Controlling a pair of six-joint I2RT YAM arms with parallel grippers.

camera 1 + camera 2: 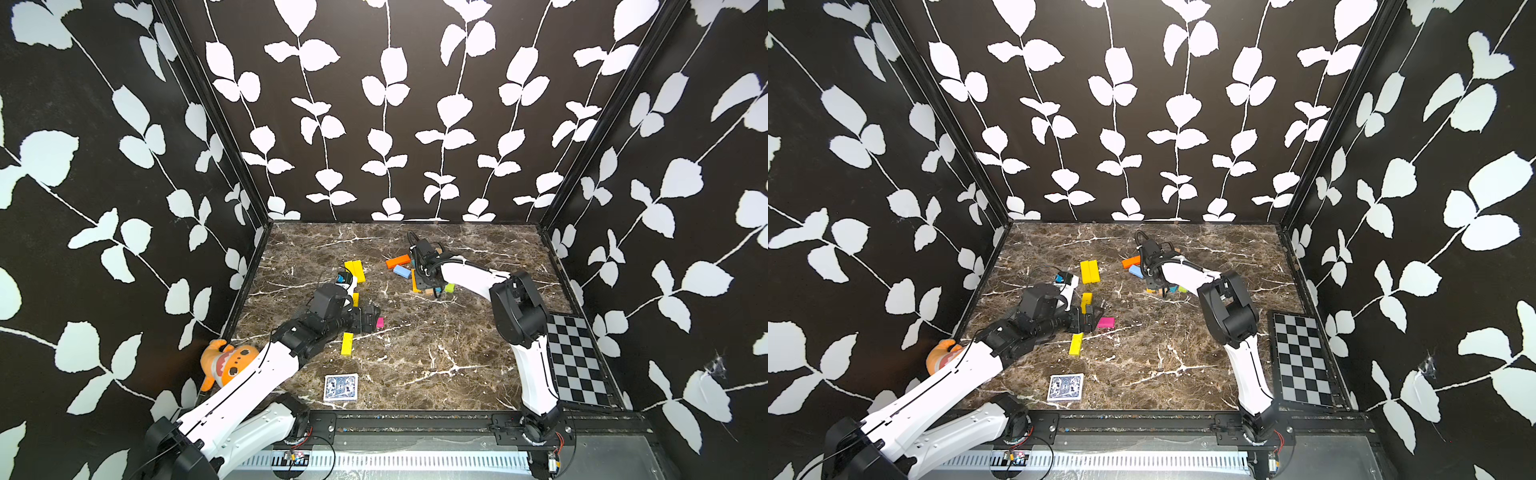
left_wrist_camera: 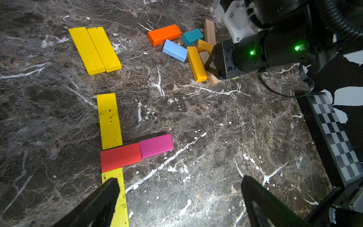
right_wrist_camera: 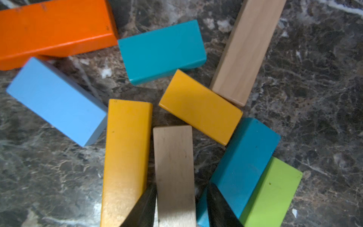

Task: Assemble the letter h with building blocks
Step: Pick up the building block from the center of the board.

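My right pincer [image 3: 182, 185] stood narrowly apart astride the short tan bar [image 3: 173, 157], not yet clamped. I judged a square squeeze best, clear of the amber bar [image 3: 125, 149] and teal bar [image 3: 245, 161] crowding either side. My left pincer [image 2: 179, 178] gaped wide above the letter h [image 2: 119, 157], which lay on the tabletop [image 2: 216, 137] apart from those bars and lacked its leg off the pink bar [image 2: 156, 145].

Bright overhead light covers the table [image 1: 415, 353], leaving short soft shadows beside the blocks [image 2: 86, 51] and pale glare on its marble. Walls [image 1: 104, 208] around the table bow in both top views; the right wrist view blurs.
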